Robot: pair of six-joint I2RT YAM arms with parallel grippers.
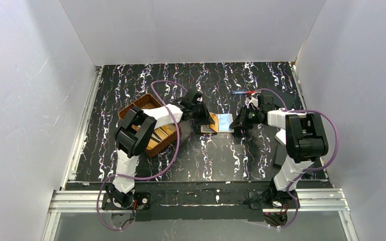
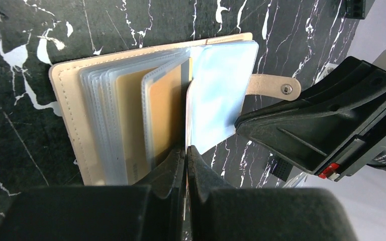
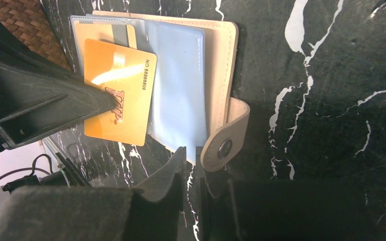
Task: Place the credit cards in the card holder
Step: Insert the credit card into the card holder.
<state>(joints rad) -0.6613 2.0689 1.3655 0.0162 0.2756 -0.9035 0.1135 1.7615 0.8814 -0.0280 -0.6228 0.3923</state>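
Black marble-patterned tabletop [image 1: 206, 160], white walls around: near a brown woven tray [image 1: 140, 103], the beige leather-like folding card holder [image 3: 221, 50] lies open between two arms. The left gripper [image 2: 186, 150] pinches an orange-gold credit card [image 3: 125, 115], printed "NO. 8888809" and "VIP", over the holder's clear plastic sleeves [image 3: 178, 75]. The right gripper [image 3: 191, 155] has its jaws nearly together at a sleeve's edge; whether it grips the sleeve cannot be told.

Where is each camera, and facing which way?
Top external: above, behind the bases, looking down on the black marbled table; left arm and right arm show.
Left wrist: along the left pincer, shut on an orange plastic card, toward the open beige leather card holder.
Right wrist: opposite side; right pincer grips its pale blue plastic sleeve.
Wrists share the holder.
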